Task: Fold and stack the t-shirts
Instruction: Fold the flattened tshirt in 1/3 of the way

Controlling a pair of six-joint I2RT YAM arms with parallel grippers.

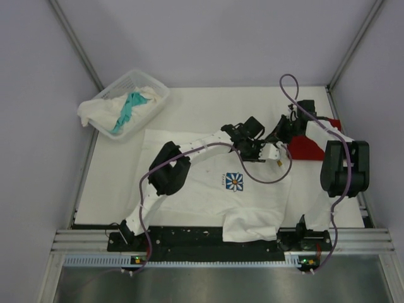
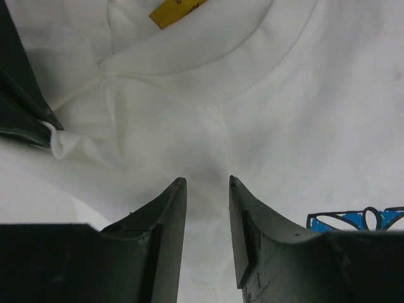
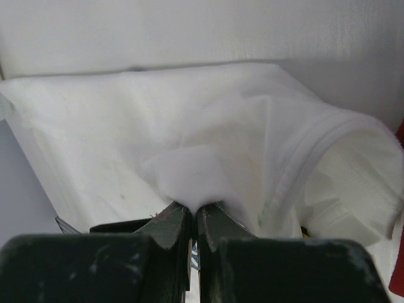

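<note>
A white t-shirt [image 1: 259, 196] with a small blue flower square [image 1: 234, 182] lies spread on the table. My left gripper [image 1: 257, 149] is open and hovers just below its collar; in the left wrist view [image 2: 207, 183] the jaws stand a little apart over the white cloth [image 2: 297, 113], with a yellow neck tag [image 2: 177, 9] ahead. My right gripper [image 1: 278, 137] is shut on a fold of the white shirt near its sleeve [image 3: 341, 170] and holds it lifted [image 3: 194, 208]. A red t-shirt [image 1: 306, 150] lies at the right, partly hidden by the right arm.
A white lattice basket [image 1: 158, 87] stands at the back left, holding a teal shirt [image 1: 129, 107] and a white shirt [image 1: 95, 112] that spills over its rim. Grey walls close in both sides. The arms' base rail [image 1: 208, 240] runs along the near edge.
</note>
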